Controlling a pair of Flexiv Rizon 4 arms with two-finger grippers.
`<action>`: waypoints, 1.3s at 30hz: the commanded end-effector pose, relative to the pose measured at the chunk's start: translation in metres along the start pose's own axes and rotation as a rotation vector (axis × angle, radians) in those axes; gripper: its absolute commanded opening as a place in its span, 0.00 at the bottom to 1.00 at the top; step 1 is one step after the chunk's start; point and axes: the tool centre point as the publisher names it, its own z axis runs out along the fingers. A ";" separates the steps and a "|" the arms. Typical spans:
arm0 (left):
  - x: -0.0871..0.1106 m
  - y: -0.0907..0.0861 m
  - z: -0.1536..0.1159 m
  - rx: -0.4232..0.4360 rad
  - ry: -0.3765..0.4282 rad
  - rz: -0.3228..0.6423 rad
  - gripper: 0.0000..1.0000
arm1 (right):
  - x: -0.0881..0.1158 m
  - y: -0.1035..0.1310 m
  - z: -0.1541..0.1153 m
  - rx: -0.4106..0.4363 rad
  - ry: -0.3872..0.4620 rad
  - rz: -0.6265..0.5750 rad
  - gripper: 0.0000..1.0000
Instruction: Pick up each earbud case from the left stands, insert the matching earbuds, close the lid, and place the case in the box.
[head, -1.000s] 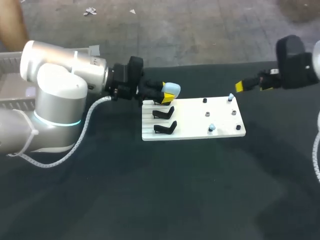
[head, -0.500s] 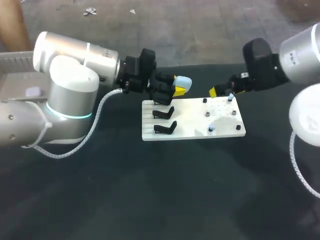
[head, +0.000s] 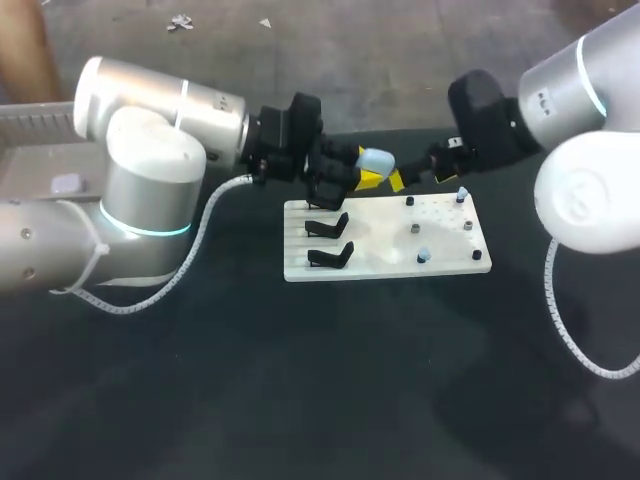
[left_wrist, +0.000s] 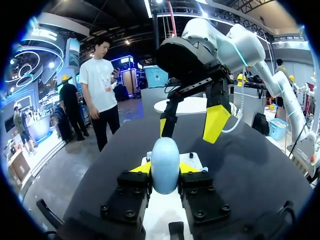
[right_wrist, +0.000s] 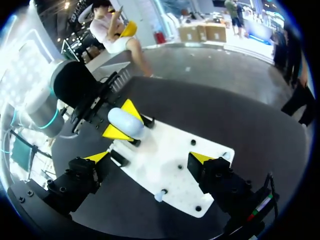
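Box (head: 25, 120), grey, well behind the left pincer, off the desk's left edge.

Left arm (head: 150, 130), white with black wrist, coming in from the left above the desk (head: 300, 380).

Left pincer (head: 368, 177), yellow-tipped, clamped from both sides on the earbud case (head: 376, 160). In the left wrist view the case (left_wrist: 165, 165) stands upright between the two fingers (left_wrist: 140, 167), lid closed.

Earbud case, pale blue, egg-shaped, held clear of the desk, above the far edge of the board.

Stands (head: 328, 226), black, two showing empty, directly under the left pincer on the board's left part.

Board (head: 400, 250), white, flat on the desk, below and ahead of the left pincer, beneath the right pincer.

Earbuds (head: 423, 256), pale blue, two seen on pegs on the board's right part, one under the right pincer; dark pegs (head: 414, 228) between them.

Right pincer (right_wrist: 149, 157), spread wide, nothing in it, facing the left pincer, just ahead of the case and apart from it.

Right arm (head: 570, 90), white, coming in from the right.
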 end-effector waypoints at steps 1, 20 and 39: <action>-0.002 -0.010 -0.002 -0.013 -0.008 0.008 0.00 | -0.008 -0.005 0.006 -0.074 0.009 -0.002 1.00; -0.001 -0.019 -0.002 0.008 -0.064 0.005 0.00 | -0.017 -0.008 0.007 -0.068 0.005 -0.002 1.00; 0.011 -0.008 -0.035 -0.013 -0.348 -0.042 0.00 | 0.006 -0.050 -0.024 0.189 0.047 0.064 1.00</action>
